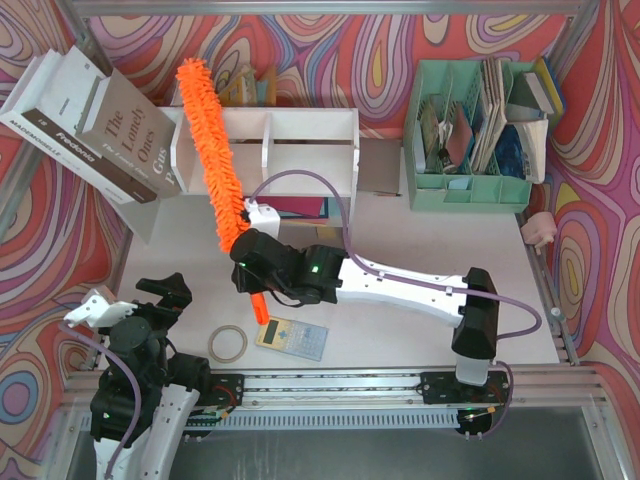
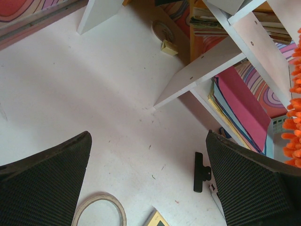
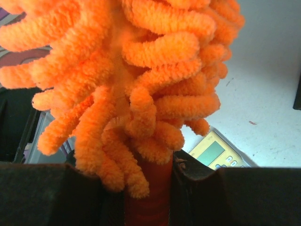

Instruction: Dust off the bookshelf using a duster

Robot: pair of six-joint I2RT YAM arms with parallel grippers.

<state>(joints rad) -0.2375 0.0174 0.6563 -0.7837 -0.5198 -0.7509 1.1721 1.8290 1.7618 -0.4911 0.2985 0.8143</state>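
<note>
The white bookshelf point(image 1: 290, 140) stands at the back centre, its boards point(image 2: 221, 56) also in the left wrist view. The fluffy orange duster point(image 1: 210, 140) slants up from my right gripper point(image 1: 250, 262) across the shelf's left end, its tip above the top board. That gripper is shut on the duster's orange handle point(image 3: 153, 188), just below the fluff point(image 3: 127, 70); the handle's end point(image 1: 259, 306) sticks out behind. My left gripper point(image 1: 150, 300) hovers open near the table's front left, fingers point(image 2: 42, 183) wide apart over bare table.
A tape ring point(image 1: 228, 343) and a yellow calculator point(image 1: 290, 337) lie at the front. A black clip point(image 2: 199, 172) lies near the shelf. A mint-green organizer point(image 1: 470, 135) stands back right. Large books point(image 1: 95, 125) lean at back left. Folders point(image 2: 240, 108) fill the lower shelf.
</note>
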